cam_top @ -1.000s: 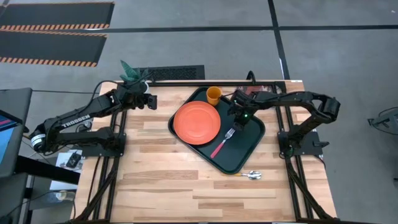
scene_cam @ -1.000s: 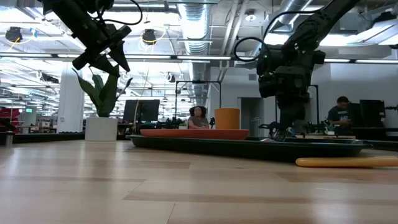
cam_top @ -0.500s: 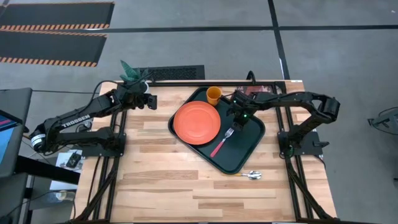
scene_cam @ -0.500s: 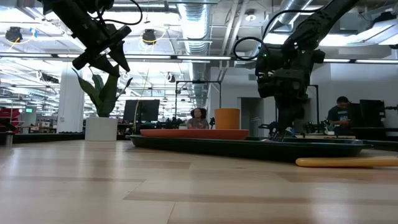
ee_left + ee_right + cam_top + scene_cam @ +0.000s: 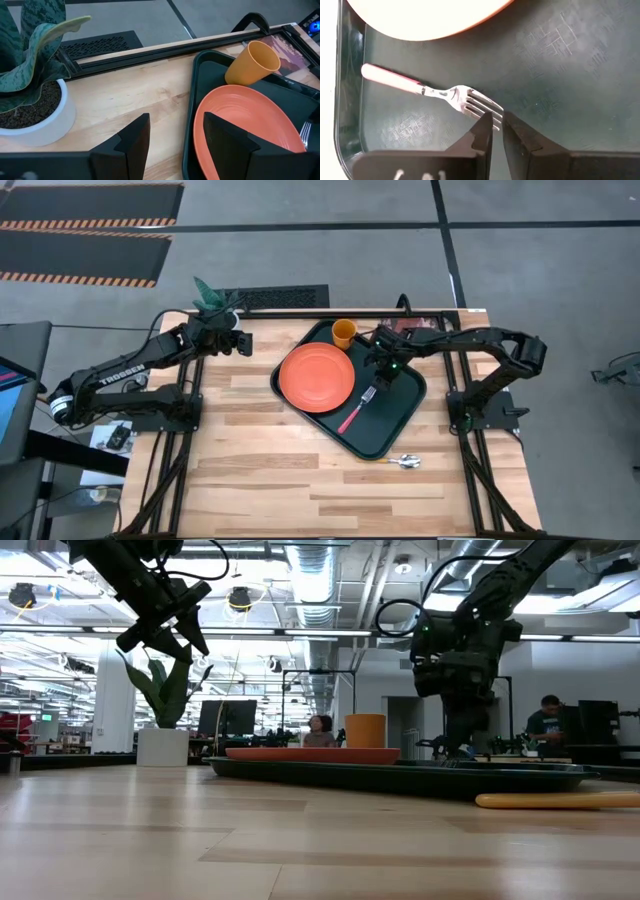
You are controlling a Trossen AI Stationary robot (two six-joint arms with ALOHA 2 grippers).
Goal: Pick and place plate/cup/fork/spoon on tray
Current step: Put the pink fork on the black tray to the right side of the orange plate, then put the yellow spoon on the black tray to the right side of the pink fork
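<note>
The dark tray [image 5: 400, 420] lies on the table's far right part. On it rest the orange-red plate [image 5: 317, 377], the upright orange-yellow cup [image 5: 343, 333] and the pink-handled fork [image 5: 356, 412]. The spoon [image 5: 405, 461] lies on the table just off the tray's near edge. My right gripper [image 5: 497, 125] is low over the tray, its fingers almost together at the fork's tines. My left gripper [image 5: 172, 145] is open and empty, raised over the table's far left part, beside the tray's left rim [image 5: 192, 100]. My right gripper has the tips of the fork's tines [image 5: 487, 111] between its two fingertips, which come from above and point down. The fork lies flat on the tray floor, its pink handle [image 5: 390, 77] pointing away from the fingers toward the tray's near rim.
A potted plant [image 5: 215, 300] stands at the table's far left edge, close to my left gripper. A reddish picture book [image 5: 425, 325] lies at the far right, behind the tray. Bare wood lies to the left and near side of the tray.
</note>
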